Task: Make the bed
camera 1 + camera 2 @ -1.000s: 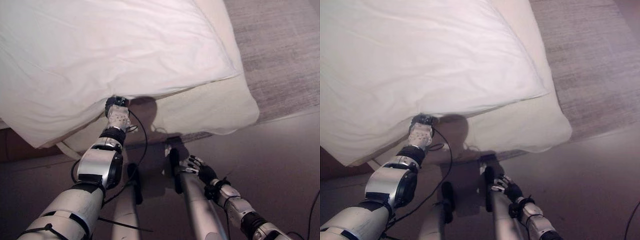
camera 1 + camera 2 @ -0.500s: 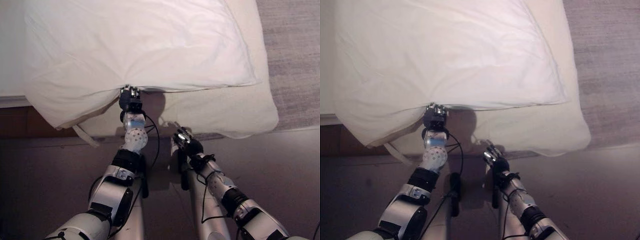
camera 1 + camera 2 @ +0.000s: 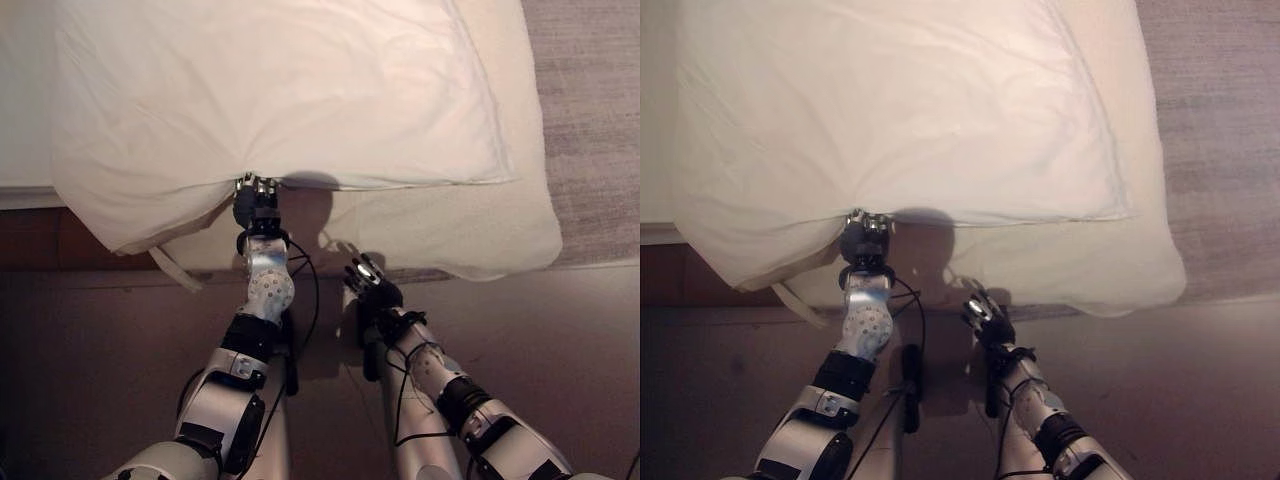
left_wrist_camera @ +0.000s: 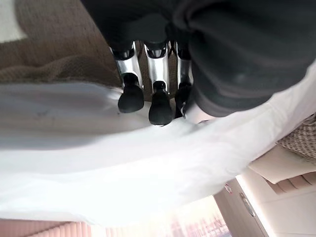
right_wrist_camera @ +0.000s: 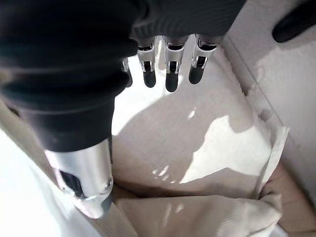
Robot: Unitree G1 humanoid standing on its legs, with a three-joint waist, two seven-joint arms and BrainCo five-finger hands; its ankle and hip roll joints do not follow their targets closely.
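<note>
Left robot hand (image 3: 256, 199) at frame centre pinches white duvet (image 3: 270, 90) edge. Right robot hand (image 3: 367, 280), lower centre, fingers straight, empty. I judge spreading step; next, pull edge over mattress (image 3: 450, 225).

A plain white duvet (image 3: 280, 90) lies over a cream mattress cover (image 3: 450, 225), beside a grey carpet (image 3: 590, 110) that appears faintly striped, above dark brownish flooring (image 3: 90, 370).
</note>
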